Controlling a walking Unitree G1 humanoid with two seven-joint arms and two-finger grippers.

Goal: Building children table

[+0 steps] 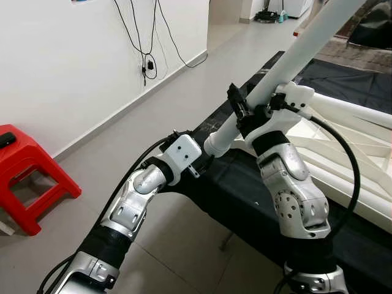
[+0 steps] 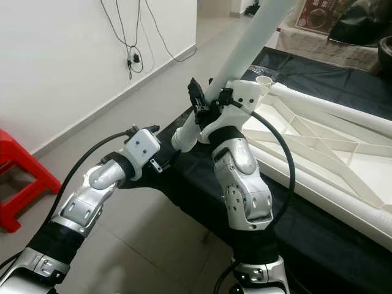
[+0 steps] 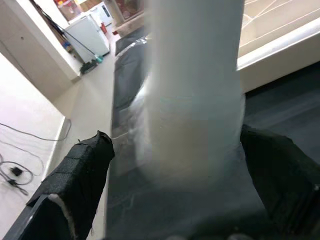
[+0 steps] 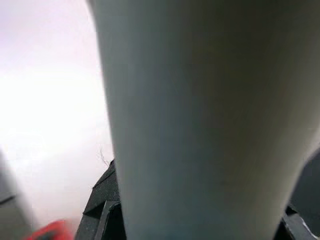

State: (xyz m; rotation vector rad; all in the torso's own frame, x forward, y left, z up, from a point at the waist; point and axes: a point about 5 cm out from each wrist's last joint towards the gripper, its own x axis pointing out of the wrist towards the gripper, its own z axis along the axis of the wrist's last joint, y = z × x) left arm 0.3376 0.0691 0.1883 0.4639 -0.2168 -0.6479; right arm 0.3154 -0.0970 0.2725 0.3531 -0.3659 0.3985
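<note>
A: Starting on the left, there's a red stool point(image 1: 27, 174) by the wall, well clear of the work. What is the left gripper point(image 1: 202, 160) doing?

B: It sits at the near, lower end of the white table leg point(image 1: 294, 58). In its wrist view the black fingers point(image 3: 82, 175) stand apart on either side of the leg; I can't tell if they touch it.

A: And the right gripper point(image 1: 248, 110)?

B: A little farther up the same leg, clamped around it, as far as the blur allows. The leg slants up and away to the right, above the black cloth point(image 1: 245, 196).

A: Where should it go?

B: Probably into the upturned white tabletop point(image 1: 343, 159) lying on the cloth to the right. I'd keep the right grip firm, steady the low end with the left, and line the leg up with its socket before pressing, so it doesn't bind.
</note>
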